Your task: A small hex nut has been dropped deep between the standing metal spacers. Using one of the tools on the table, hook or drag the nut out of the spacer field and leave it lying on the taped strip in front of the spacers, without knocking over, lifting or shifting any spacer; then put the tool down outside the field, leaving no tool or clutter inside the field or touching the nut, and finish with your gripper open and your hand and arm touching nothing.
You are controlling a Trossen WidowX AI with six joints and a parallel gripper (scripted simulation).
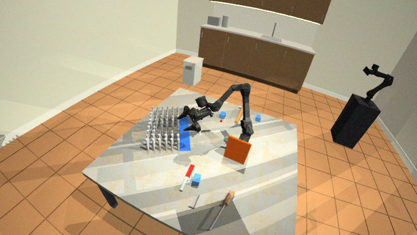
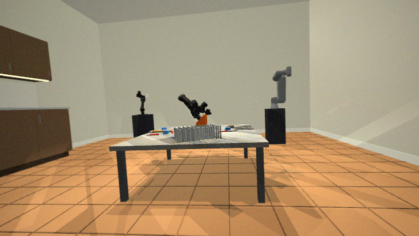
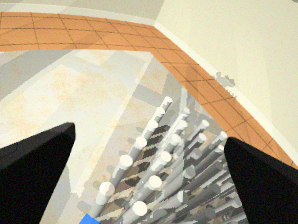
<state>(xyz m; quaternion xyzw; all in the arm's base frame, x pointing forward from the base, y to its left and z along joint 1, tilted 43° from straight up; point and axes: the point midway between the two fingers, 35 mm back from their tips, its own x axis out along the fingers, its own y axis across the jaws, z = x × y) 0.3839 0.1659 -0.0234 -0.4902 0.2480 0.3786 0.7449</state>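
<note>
The field of standing grey metal spacers stands on the left part of the table. The blue taped strip lies along its right side. My gripper is open and empty. It hovers over the far end of the strip, tilted toward the spacers. The hex nut does not show in any view. A small grey hook tool, a red and white tool and a wooden-handled screwdriver lie at the table's front.
An orange box stands in front of the arm's base. Blue cubes, a small red piece and a wooden-handled tool lie on the table. Two other arms stand on black pedestals off the table.
</note>
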